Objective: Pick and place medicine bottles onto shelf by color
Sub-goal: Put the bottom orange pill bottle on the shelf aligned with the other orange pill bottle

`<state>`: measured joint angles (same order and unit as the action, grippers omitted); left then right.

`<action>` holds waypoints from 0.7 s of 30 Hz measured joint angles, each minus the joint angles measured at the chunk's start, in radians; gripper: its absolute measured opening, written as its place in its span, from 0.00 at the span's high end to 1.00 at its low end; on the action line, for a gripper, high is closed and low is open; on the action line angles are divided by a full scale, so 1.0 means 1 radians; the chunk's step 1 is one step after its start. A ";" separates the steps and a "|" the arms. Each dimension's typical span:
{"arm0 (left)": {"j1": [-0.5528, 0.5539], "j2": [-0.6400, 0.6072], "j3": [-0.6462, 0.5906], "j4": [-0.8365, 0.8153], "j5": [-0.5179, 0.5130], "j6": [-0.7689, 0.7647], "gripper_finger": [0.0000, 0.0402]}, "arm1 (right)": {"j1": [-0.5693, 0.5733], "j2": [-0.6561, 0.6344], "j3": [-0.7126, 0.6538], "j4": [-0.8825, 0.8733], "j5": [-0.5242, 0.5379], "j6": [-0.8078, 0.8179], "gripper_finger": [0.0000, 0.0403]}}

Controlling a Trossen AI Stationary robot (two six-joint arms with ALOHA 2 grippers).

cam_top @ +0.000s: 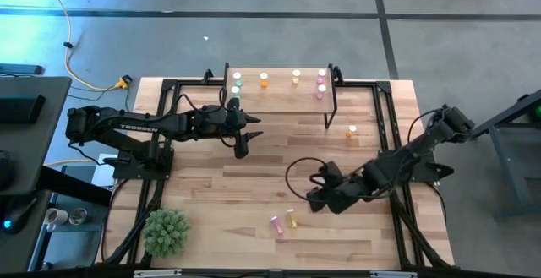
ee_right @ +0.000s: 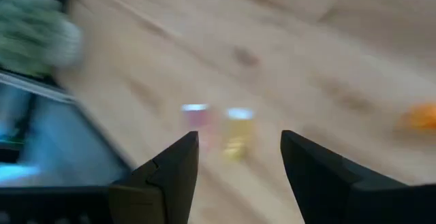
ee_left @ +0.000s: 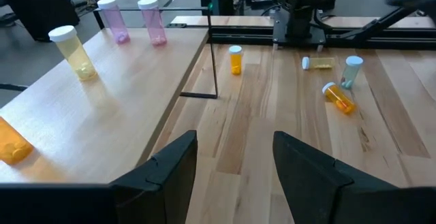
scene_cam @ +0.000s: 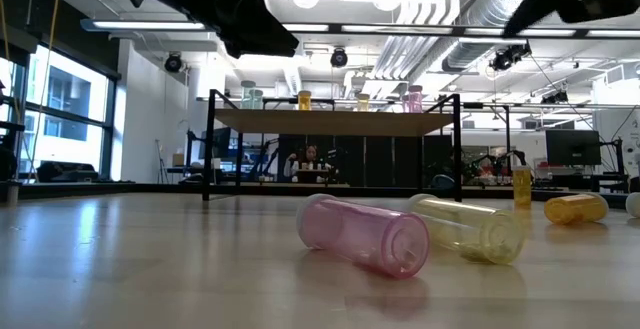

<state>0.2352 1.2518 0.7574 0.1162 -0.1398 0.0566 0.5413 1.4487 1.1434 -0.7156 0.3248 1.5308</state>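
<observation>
The light-wood shelf (cam_top: 279, 100) stands at the table's far middle. On it stand green (cam_top: 237, 84), orange (cam_top: 264, 79), yellow (cam_top: 296, 77) and pink (cam_top: 322, 83) bottles. A pink bottle (cam_top: 276, 224) and a yellow bottle (cam_top: 292, 219) lie on their sides near the table's front. An orange bottle (cam_top: 352, 131) stands right of the shelf. My left gripper (cam_top: 243, 144) is open and empty, just in front of the shelf's left part. My right gripper (cam_top: 313, 200) is open and empty, up and to the right of the lying pair (ee_right: 237, 132).
A small green plant (cam_top: 166, 231) stands at the front left. The left wrist view shows more bottles on the table to the right of the shelf: an upright orange one (ee_left: 235, 59), a lying orange one (ee_left: 338, 96), a lying yellow one (ee_left: 319, 63) and a pale green one (ee_left: 351, 71).
</observation>
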 joint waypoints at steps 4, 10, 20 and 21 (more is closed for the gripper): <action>0.000 0.000 0.000 0.000 0.000 0.000 0.55 | -0.054 0.000 0.022 -0.173 -0.095 -0.176 0.50; 0.000 0.000 0.000 0.000 -0.002 0.000 0.55 | -0.139 0.006 0.020 -0.311 -0.223 -0.549 0.51; 0.000 0.000 0.000 -0.032 -0.002 0.000 0.55 | -0.211 0.074 0.019 -0.292 -0.240 -1.087 0.51; 0.000 0.000 0.000 -0.040 -0.002 0.000 0.55 | -0.213 0.094 0.019 -0.288 -0.247 -1.115 0.51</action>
<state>0.2350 1.2518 0.7578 0.0766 -0.1418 0.0564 0.3279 1.5423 1.1625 -1.0037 0.0781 0.4161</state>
